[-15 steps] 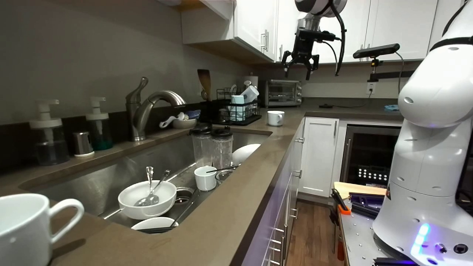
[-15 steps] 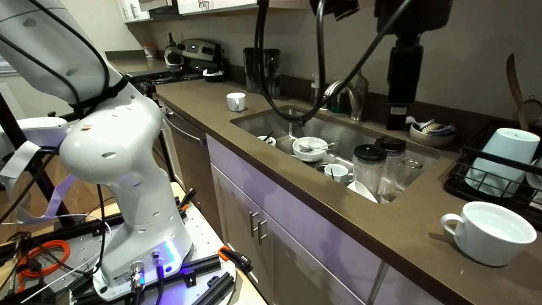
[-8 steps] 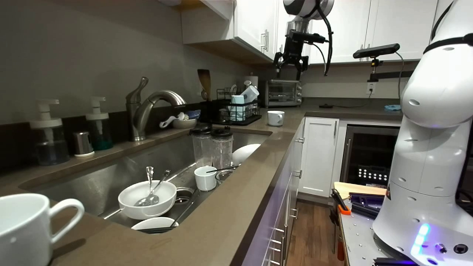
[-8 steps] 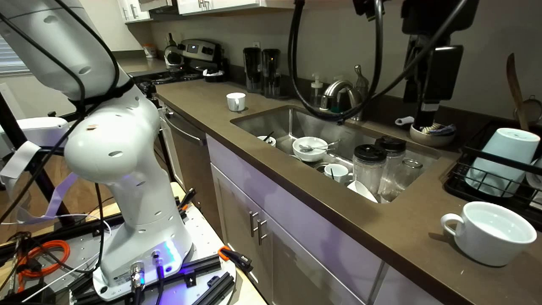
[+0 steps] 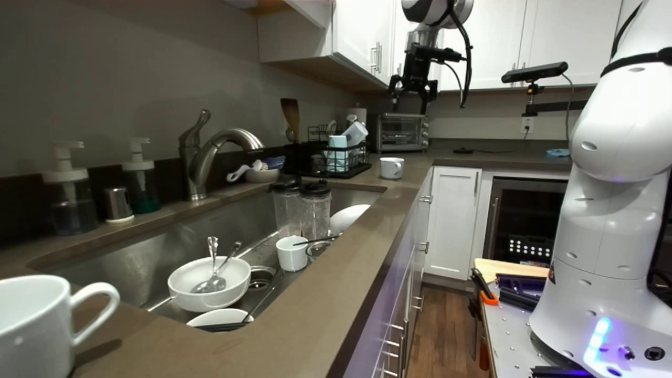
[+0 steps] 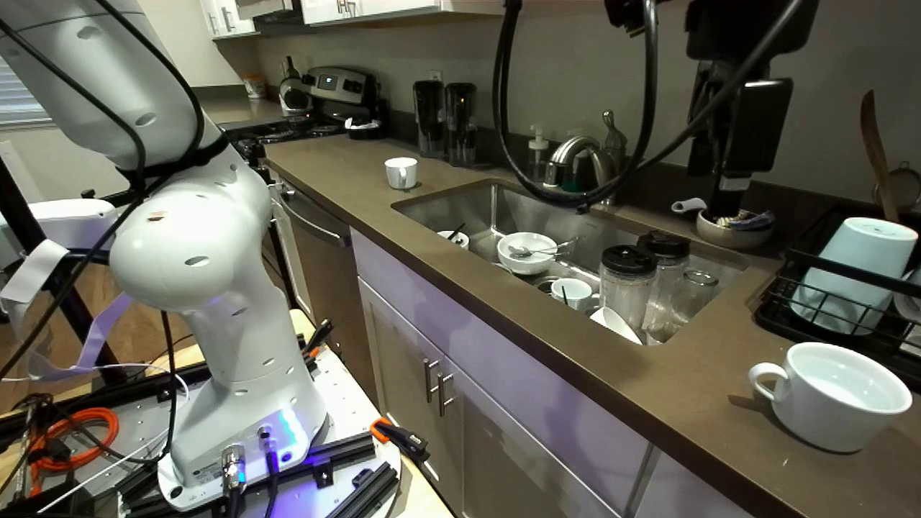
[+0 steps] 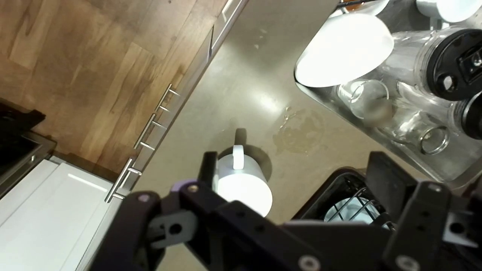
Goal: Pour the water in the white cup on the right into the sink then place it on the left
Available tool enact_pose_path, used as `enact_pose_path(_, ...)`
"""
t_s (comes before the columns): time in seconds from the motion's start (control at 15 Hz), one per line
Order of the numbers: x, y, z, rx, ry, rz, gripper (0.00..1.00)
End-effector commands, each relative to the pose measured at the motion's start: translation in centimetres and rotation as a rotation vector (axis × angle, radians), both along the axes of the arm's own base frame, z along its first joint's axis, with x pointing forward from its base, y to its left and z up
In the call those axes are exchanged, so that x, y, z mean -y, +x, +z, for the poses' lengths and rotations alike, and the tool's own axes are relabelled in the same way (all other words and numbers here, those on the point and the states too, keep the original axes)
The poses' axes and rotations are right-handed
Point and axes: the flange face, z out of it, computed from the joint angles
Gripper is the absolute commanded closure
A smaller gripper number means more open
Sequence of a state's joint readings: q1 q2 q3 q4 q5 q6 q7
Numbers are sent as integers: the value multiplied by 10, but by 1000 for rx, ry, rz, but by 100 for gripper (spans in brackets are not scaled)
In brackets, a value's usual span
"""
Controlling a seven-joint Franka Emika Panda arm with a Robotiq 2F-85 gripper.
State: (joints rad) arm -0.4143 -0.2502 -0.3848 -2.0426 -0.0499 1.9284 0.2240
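Observation:
The white cup (image 6: 813,410) stands upright on the brown counter beside the dish rack, its handle toward the sink; a faint liquid surface seems to show inside. It also stands at the far end in an exterior view (image 5: 390,169). In the wrist view the cup (image 7: 244,190) lies below, beside the left finger, its mouth overexposed. The steel sink (image 6: 514,208) is set in the counter and also shows in an exterior view (image 5: 131,257). My gripper (image 5: 409,109) is open, points down and hangs well above the counter, holding nothing; its fingers frame the wrist view (image 7: 296,162).
A white mug with a loop handle (image 6: 399,174) stands beyond the sink's far end. A black dish rack (image 6: 777,316) with cups sits behind the white cup. The sink holds bowls, cups and lidded bottles (image 6: 626,288). The faucet (image 5: 231,139) and upper cabinets (image 5: 362,31) are nearby.
Over the last second the open gripper has shifted toward the wall and dish rack and turned slightly. In the last half second it has barely moved. The cup has not moved.

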Motion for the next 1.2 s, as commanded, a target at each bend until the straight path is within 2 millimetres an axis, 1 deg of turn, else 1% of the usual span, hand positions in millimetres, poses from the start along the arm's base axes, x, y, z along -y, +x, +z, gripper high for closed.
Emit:
enact_pose_path(0.0,17,10,-17,-27,9,-29,0)
enact_pose_path(0.53,57,19,-77,-84,41,-101,0)
enact_pose_path(0.73,67,23,-98,-96,75,-109,0)
enact_pose_path(1.13,83,44,-135,-113,91,-100,0)
